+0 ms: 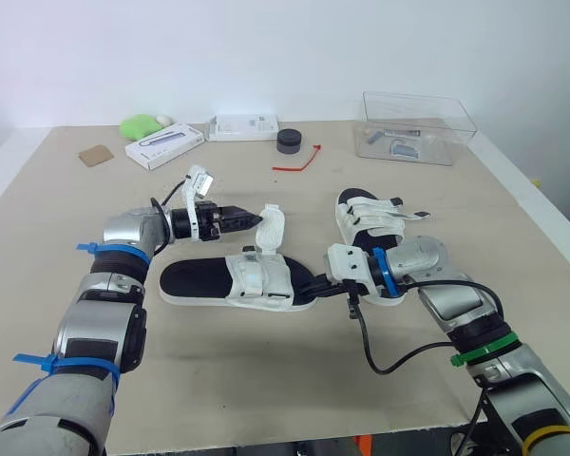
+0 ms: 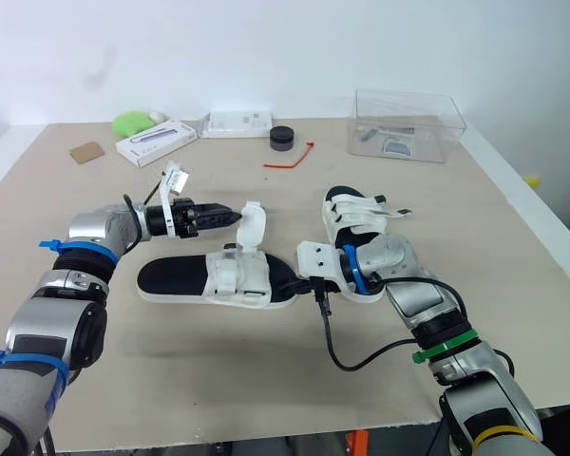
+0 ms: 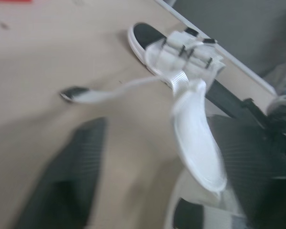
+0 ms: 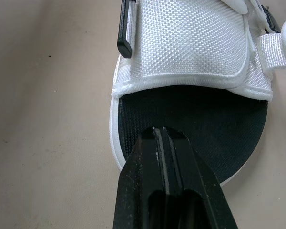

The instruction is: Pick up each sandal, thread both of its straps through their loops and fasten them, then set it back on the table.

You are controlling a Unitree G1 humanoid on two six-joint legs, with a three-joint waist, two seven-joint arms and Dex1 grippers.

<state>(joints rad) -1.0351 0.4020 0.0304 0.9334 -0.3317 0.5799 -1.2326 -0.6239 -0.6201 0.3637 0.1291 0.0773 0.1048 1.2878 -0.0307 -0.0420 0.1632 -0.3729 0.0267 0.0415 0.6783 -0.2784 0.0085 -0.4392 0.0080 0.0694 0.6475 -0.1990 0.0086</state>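
The near sandal (image 1: 199,282) lies lengthwise mid-table (image 1: 266,399) with its loose strap (image 1: 271,226) standing up, and the other sandal (image 1: 366,217) is just to its far right. The right gripper (image 4: 164,136), clenched on nothing, sits over the near sandal's right end and would do best pinning the sole there. The left gripper (image 1: 250,218) is spread, with the strap just ahead of its fingers. It should pinch near the tip and feed the strap flat into the loop (image 4: 125,33).

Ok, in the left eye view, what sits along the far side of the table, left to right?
Cardboard scrap → long box → flat white box → black puck → clear bin.
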